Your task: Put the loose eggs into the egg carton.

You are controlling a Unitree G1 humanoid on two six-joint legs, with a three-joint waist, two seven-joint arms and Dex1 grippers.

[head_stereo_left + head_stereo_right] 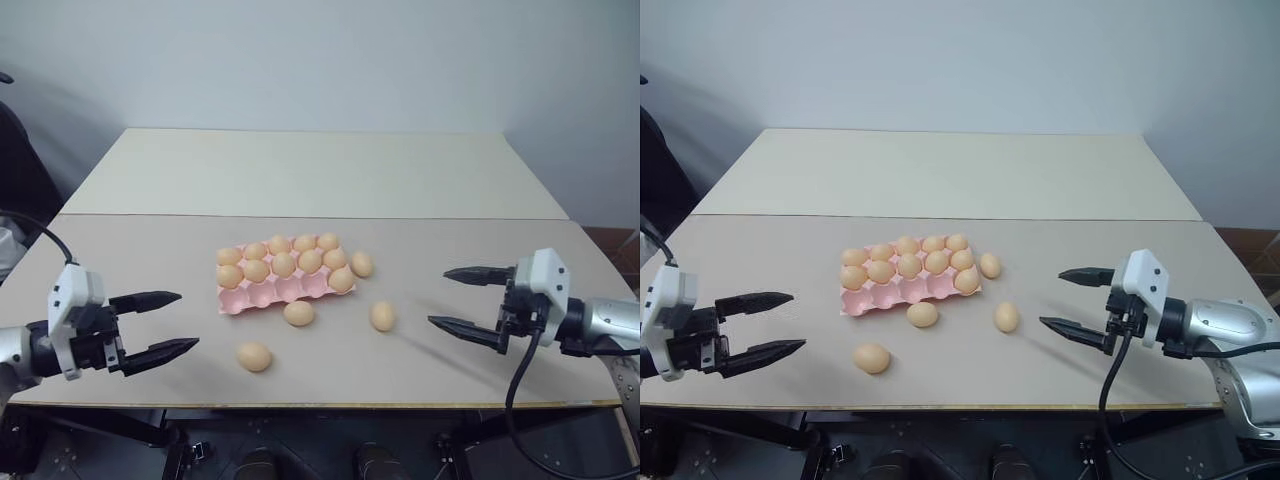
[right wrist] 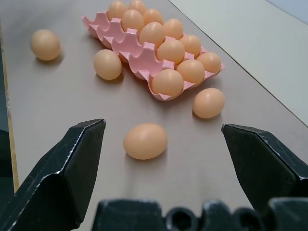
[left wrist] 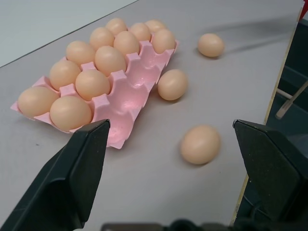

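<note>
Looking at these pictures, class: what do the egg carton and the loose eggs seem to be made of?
Egg carton: probably moulded plastic, since its pink cups catch a soft sheen; pulp cannot be ruled out. Loose eggs: smooth, evenly tan-orange with a faint gloss and no speckles; real shell or plastic dummies, the look leaves open.

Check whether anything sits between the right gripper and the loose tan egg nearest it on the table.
Nothing visible does. The open right gripper faces the nearest loose tan egg across bare beige tabletop. The pink moulded egg carton lies beyond that egg, most of its front cups empty.
</note>
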